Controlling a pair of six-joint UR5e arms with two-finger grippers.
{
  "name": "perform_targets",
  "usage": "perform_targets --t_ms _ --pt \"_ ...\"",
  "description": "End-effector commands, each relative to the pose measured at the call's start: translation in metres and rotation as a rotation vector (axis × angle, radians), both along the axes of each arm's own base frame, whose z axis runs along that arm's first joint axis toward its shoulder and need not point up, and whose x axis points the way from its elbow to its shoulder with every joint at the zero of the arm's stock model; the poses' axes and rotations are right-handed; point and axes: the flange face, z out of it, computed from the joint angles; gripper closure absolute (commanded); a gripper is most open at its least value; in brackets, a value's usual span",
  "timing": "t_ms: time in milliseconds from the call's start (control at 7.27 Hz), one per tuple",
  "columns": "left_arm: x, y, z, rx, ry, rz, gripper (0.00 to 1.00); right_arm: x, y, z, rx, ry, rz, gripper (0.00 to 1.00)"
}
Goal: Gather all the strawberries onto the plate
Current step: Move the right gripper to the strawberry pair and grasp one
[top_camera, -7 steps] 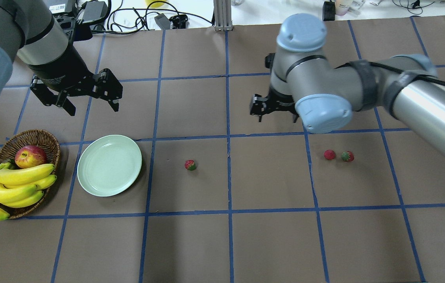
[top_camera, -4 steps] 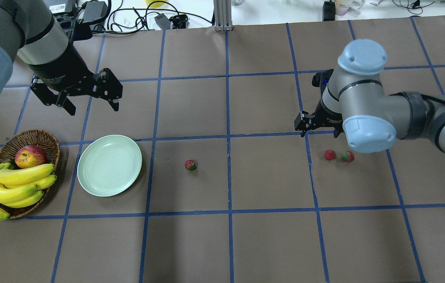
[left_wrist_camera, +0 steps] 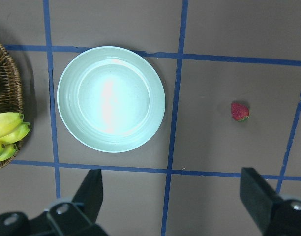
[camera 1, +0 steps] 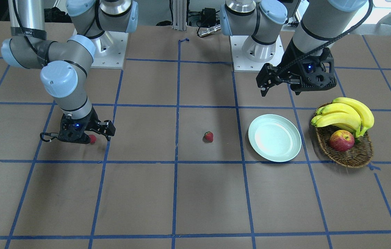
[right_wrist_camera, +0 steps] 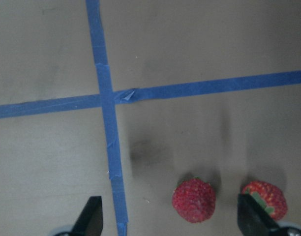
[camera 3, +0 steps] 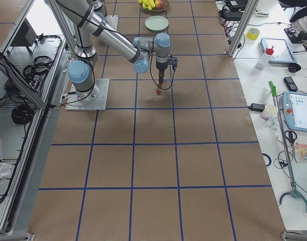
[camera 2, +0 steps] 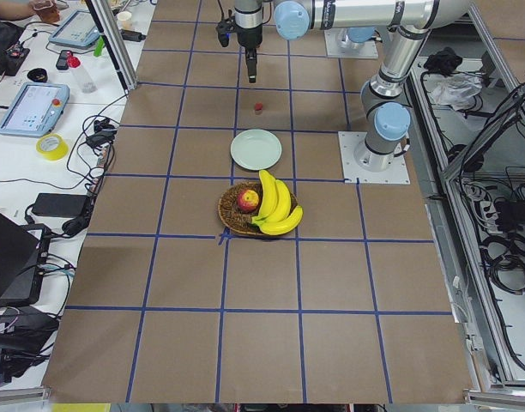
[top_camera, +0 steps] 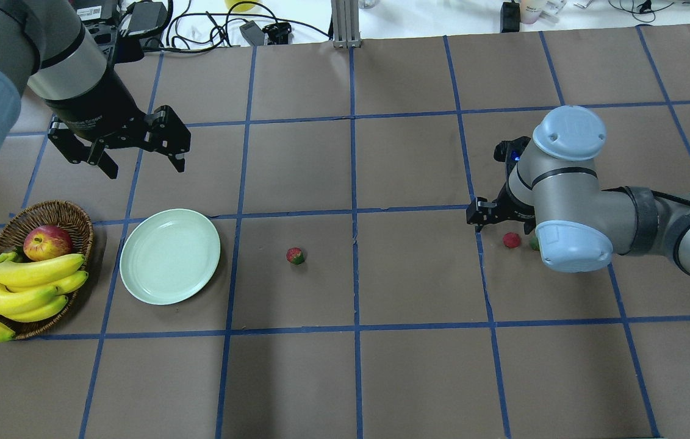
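Observation:
The pale green plate (top_camera: 169,256) lies empty at the left; it also shows in the left wrist view (left_wrist_camera: 111,98). One strawberry (top_camera: 295,255) lies alone right of the plate. Two more lie together at the right: one (top_camera: 510,239) in plain sight, the other (top_camera: 532,244) partly under the right wrist. My right gripper (top_camera: 503,227) is open and low over them. In the right wrist view one berry (right_wrist_camera: 194,200) lies between the fingers and the other (right_wrist_camera: 264,199) by the right finger. My left gripper (top_camera: 144,167) is open and empty, hanging beyond the plate.
A wicker basket (top_camera: 46,213) with bananas (top_camera: 21,286) and a red-yellow apple (top_camera: 47,242) stands left of the plate. Blue tape lines grid the brown table. Cables and boxes lie beyond the far edge.
My right arm has swung right and toward the near side, coming down over the two strawberries at the right. The left arm and all objects have stayed put.

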Motion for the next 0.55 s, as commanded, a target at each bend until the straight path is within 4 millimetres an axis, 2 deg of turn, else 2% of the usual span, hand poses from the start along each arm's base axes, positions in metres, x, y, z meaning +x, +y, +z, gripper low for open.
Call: perform_targets --t_ms 0,138,275,412 --pt "-0.001 0.0 0.001 -0.007 0.005 0.0 0.0 -0.004 0.0 -0.008 0.018 -0.004 -0.009 0.2" --pt "-0.002 0.0 0.005 -0.026 0.013 0.005 0.0 -0.004 0.0 -0.01 0.022 -0.008 -0.01 0.3" --pt "-0.002 -0.001 0.005 -0.028 0.001 0.009 0.0 -0.005 0.004 -0.018 0.041 0.002 -0.009 0.51" --pt "-0.001 -0.005 -0.002 -0.016 0.002 0.002 0.0 -0.006 0.009 -0.022 0.055 0.016 -0.006 0.6"
